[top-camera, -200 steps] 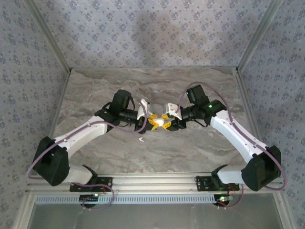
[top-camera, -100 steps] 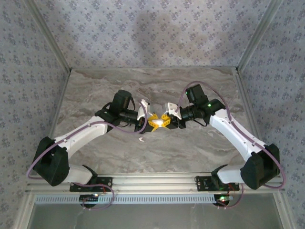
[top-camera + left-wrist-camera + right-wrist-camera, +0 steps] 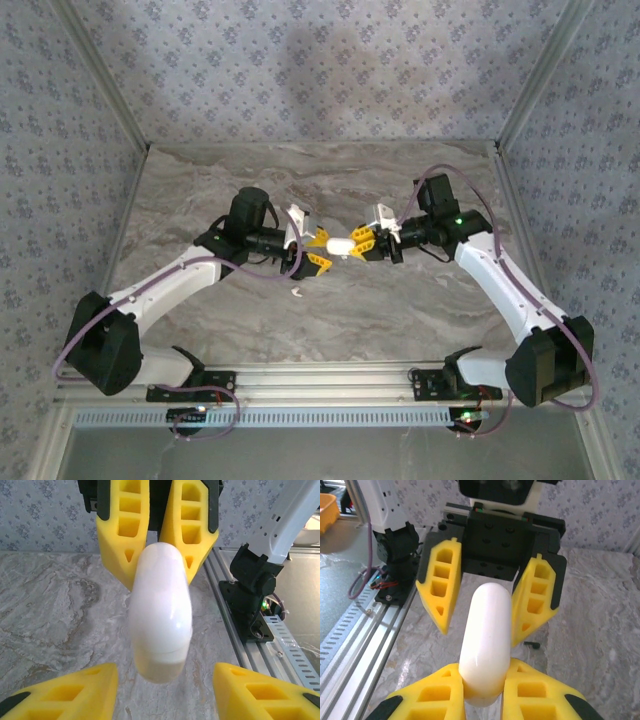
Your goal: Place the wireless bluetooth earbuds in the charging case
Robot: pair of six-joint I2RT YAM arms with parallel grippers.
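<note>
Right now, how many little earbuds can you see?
2. One white earbud lies on the table close to the left gripper. One tiny black earbud, it seems, lies on the table under that gripper. More may hide inside the white case.

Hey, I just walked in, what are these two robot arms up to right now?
The right gripper is shut on one end of the white case, holding it up over the table. The left gripper faces it, fingers open on either side of the case's other end, not gripping. One white earbud lies on the table nearer the arm bases, not yet in the case.
</note>
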